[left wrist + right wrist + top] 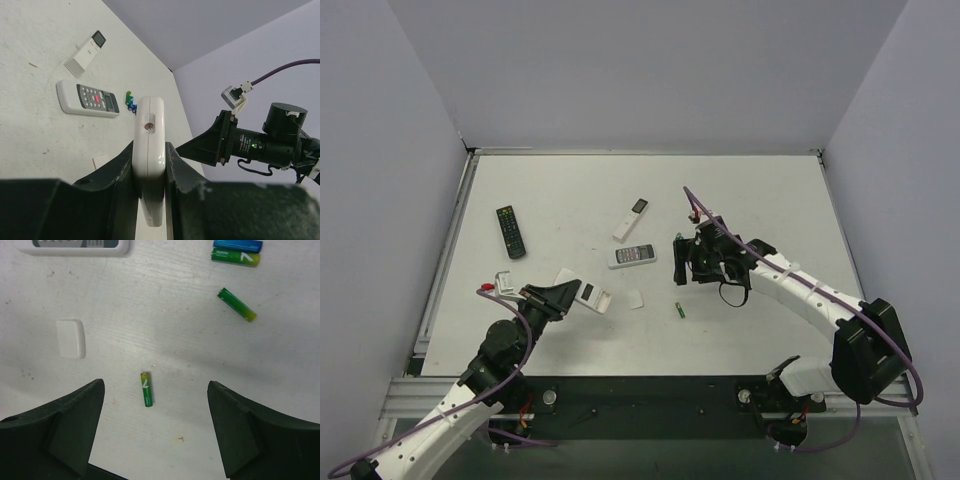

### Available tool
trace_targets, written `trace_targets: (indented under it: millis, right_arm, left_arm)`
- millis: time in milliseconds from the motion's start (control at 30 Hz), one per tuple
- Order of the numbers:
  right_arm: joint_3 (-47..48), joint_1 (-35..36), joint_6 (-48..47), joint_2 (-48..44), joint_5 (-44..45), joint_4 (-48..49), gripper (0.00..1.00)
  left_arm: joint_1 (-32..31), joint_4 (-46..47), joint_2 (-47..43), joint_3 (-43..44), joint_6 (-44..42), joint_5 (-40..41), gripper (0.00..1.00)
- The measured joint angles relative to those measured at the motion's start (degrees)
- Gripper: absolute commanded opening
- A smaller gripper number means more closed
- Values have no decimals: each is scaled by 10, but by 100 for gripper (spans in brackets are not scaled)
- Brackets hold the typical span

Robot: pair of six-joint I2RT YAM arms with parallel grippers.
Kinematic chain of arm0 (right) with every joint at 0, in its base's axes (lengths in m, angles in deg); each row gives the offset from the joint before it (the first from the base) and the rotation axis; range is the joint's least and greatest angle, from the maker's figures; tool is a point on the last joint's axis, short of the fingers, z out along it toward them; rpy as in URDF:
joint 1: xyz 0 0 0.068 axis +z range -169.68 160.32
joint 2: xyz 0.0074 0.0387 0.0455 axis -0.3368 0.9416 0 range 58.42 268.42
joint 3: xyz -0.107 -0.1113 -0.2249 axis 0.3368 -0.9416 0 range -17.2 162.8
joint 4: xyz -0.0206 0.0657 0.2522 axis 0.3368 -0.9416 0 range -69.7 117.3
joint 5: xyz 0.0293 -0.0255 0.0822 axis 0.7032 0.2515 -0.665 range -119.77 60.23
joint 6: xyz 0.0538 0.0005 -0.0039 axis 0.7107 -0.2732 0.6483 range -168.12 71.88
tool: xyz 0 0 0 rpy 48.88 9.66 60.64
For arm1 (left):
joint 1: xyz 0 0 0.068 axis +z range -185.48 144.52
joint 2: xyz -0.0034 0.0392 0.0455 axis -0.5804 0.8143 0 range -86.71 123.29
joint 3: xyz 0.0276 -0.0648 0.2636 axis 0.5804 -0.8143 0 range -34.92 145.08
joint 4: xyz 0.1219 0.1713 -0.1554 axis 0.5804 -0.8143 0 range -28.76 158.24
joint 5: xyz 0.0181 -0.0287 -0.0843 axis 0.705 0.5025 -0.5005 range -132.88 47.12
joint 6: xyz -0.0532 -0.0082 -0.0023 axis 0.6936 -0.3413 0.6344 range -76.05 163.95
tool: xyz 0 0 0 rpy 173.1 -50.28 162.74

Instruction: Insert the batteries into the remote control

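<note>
My left gripper (565, 293) is shut on the remote control (590, 295), a short white remote that I see edge-on in the left wrist view (149, 132), held up off the table between my fingers (117, 170). My right gripper (683, 265) is open and empty. In the right wrist view it (155, 386) hangs above one green battery (146, 389) lying on the table, which also shows from above (678, 310). Two more green batteries (236, 304) (235, 257) and a blue one (237, 244) lie further off.
A small white battery cover (636, 299) lies on the table, left of the lone battery (70, 338). A white remote with a grey screen (633, 255), a slim white remote (630, 218) and a long black remote (510, 231) lie further back.
</note>
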Motion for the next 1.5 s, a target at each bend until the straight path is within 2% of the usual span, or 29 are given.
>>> trace_targets:
  millis: [167, 400, 700, 833, 1367, 1433, 1500]
  right_arm:
    - [37, -15, -29, 15, 37, -73, 77]
    - [99, -43, -67, 89, 66, -129, 72]
    - [224, -52, -162, 236, 72, -167, 60]
    - [259, -60, -204, 281, 70, -176, 52]
    - [310, -71, -304, 357, 21, -211, 39]
    - [314, -71, -310, 369, 19, -212, 33]
    - [315, -71, -316, 381, 17, -213, 30]
  left_arm:
    - [0, 9, 7, 0, 7, -21, 0]
    - [0, 38, 15, 0, 18, -54, 0]
    - [0, 60, 29, 0, 18, -80, 0]
    - [1, 59, 35, 0, 17, -90, 0]
    - [3, 62, 45, 0, 17, -100, 0]
    - [3, 62, 48, 0, 18, -100, 0]
    - [4, 62, 51, 0, 18, -101, 0]
